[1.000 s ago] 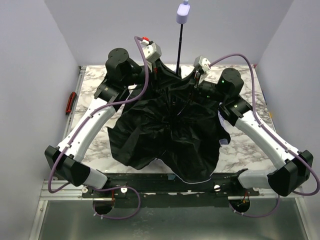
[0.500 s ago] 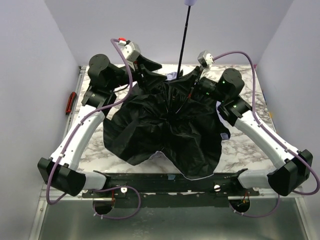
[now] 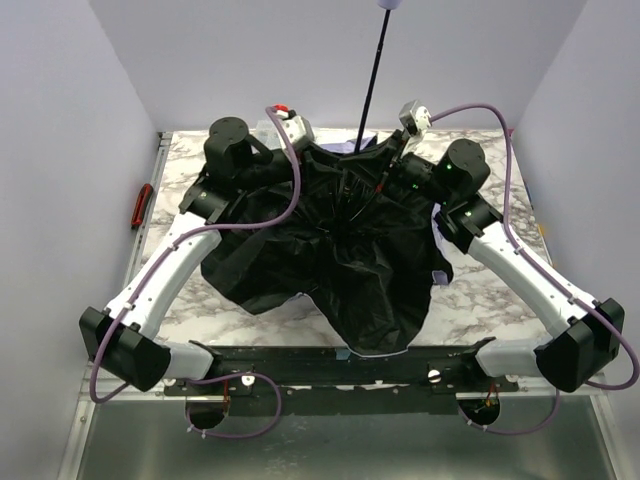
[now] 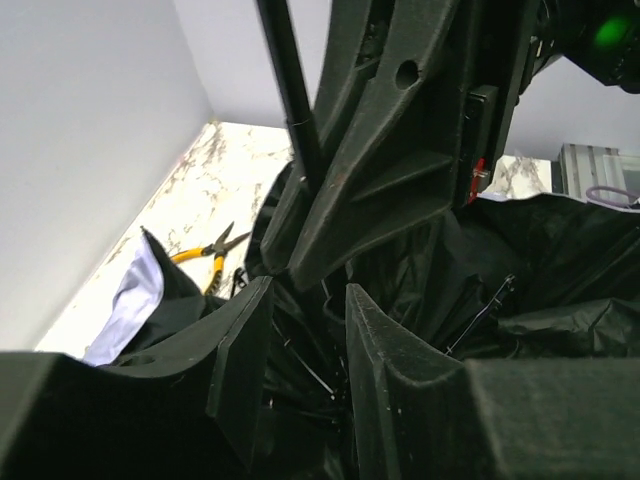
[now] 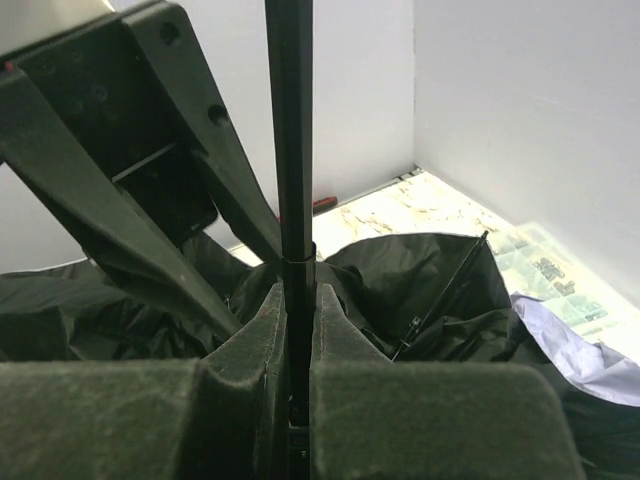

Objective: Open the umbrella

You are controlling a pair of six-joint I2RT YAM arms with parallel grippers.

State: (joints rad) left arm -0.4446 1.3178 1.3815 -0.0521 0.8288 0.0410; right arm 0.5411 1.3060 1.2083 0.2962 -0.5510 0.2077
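The umbrella lies inverted on the marble table, its black canopy inside (image 3: 330, 250) spread loosely and ribs showing. Its thin black shaft (image 3: 375, 70) rises at a slant to the lavender handle (image 3: 392, 4) at the frame's top edge. My right gripper (image 3: 368, 165) is shut on the shaft low down; in the right wrist view its fingers (image 5: 297, 300) clamp the shaft (image 5: 290, 120). My left gripper (image 3: 322, 163) is open beside the shaft base, its jaws (image 4: 308, 290) apart over canopy folds and ribs, holding nothing. Lavender outer fabric (image 4: 130, 305) shows at the canopy edge.
Yellow-handled pliers (image 4: 205, 255) lie on the marble behind the canopy. A clear compartment box (image 5: 545, 265) sits at the back left, partly under the canopy edge. A red-handled tool (image 3: 143, 205) lies at the table's left edge. White walls enclose three sides.
The shaft has tilted right and the handle has risen to the frame's top. My left gripper swung left and up, then came back down beside the shaft base. The canopy shifted slightly left.
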